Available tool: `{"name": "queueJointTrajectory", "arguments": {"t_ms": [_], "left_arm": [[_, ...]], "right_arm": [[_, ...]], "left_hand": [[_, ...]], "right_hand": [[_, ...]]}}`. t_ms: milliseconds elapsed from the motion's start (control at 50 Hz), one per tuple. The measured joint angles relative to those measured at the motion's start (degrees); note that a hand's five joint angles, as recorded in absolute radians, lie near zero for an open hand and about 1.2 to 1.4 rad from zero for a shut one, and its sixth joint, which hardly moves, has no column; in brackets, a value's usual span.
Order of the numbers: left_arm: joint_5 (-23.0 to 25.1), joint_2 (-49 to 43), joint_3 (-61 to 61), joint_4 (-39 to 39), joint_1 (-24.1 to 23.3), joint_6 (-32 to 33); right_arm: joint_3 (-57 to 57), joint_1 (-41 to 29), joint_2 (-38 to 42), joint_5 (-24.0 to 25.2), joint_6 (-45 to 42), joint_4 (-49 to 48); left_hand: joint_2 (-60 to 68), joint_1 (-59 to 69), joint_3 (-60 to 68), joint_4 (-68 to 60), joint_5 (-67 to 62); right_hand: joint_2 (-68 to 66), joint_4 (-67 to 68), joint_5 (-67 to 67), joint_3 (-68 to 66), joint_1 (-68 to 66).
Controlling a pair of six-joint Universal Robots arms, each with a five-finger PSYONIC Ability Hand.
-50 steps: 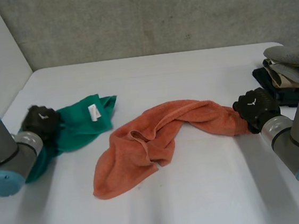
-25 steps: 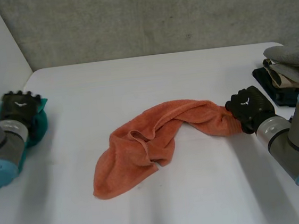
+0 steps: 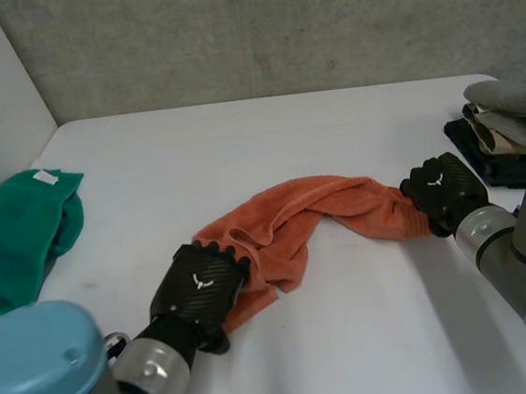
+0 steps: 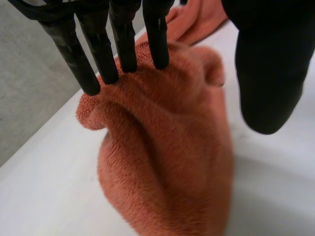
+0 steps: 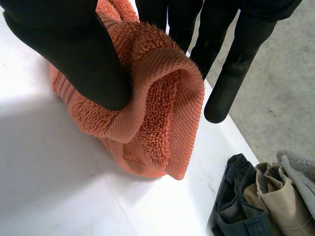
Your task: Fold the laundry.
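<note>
In the head view, an orange towel [image 3: 293,214] lies in a loose, twisted band across the middle of the white table [image 3: 265,131]. The left hand [image 3: 200,288] hovers over its near, bunched end, and the right hand [image 3: 443,192] is at its far right end. Each hand carries 1 small white mark on its back, too small to read. A green cloth [image 3: 17,232] lies crumpled at the table's left edge, partly cut off by the frame. It bears 1 white tag [image 3: 46,177], on which no writing can be made out. A stack of folded clothes [image 3: 505,129] in grey, beige and dark tones sits at the right edge, just beside the right hand and also cut off. The left hand covers the towel end beneath it.

In the left wrist view, the left hand's fingers [image 4: 125,44] are straight, their tips just above the top of the towel's humped end. The thumb [image 4: 266,64] stands wide apart on the other side, clear of the terry, so the hand is spread and grips nothing. The towel's far length runs out of sight behind the fingers.

In the right wrist view, the right hand's thumb [image 5: 74,44] presses a folded, ribbed towel edge against the fingers [image 5: 236,59] behind it, pinching it. The fold hides where those fingers meet the cloth. The folded stack lies near, cut off at the corner.
</note>
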State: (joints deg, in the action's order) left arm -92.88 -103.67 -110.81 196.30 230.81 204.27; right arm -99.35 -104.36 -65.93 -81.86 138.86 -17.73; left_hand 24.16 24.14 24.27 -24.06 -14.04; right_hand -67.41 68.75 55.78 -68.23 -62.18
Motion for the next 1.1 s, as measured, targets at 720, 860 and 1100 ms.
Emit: {"name": "queueJointTrajectory", "arguments": {"t_ms": [720, 860, 1100], "left_arm": [[-0.38, 5.58, 12.04, 3.78, 12.50, 3.83], [6.77, 16.07, 16.76, -13.77, 23.97, -8.30], [15.58, -1.84, 30.20, -30.97, 33.45, -16.57]], "right_arm": [[11.50, 2.91, -8.09, 0.00, -6.64, 19.33], [20.04, 6.63, -12.06, 1.83, -10.92, 31.94], [22.14, 3.06, -3.42, -1.09, -13.66, 29.50]], "left_hand": [[43.55, 37.32, 42.42, -44.35, -38.88], [43.55, 37.32, 42.42, -44.59, -38.88], [43.55, 37.32, 42.42, -44.65, -38.88]], "right_hand": [[0.00, 0.01, 0.00, 0.00, 0.00], [0.00, 0.01, 0.07, 0.00, 0.00], [0.00, 0.00, 1.66, 0.00, 0.00]]}}
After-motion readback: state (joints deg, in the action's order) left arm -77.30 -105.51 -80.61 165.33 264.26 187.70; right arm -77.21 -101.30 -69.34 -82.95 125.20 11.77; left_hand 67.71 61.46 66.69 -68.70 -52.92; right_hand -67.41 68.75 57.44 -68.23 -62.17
